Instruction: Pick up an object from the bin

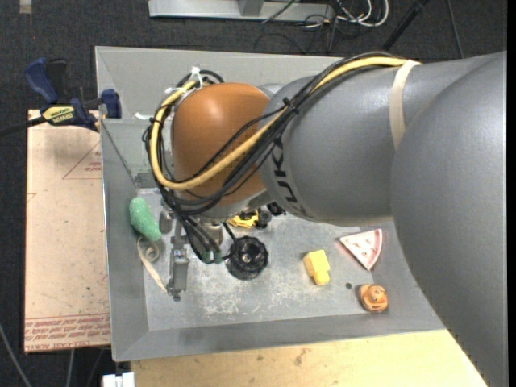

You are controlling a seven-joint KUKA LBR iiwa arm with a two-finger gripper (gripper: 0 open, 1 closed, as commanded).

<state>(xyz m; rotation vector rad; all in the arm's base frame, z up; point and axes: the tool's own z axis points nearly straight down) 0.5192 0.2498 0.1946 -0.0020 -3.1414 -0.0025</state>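
Camera view: The arm point(387, 151), its wrist under an orange cover point(214, 135), reaches from the right into the bin point(266, 301). The gripper point(177, 280) hangs low over the bin's left front part. Whether it is clenched or released cannot be told, and nothing can be seen in its grasp. A pale strip point(148, 254) lies just beside the gripper on its left. A green lump point(144, 217) lies a little farther back on the same side, near the left wall. A black disc point(247, 258) sits near the gripper on its right. Well apart toward the right lie a yellow block point(316, 266), a red-and-white wedge point(363, 247) and an orange ball point(372, 297).
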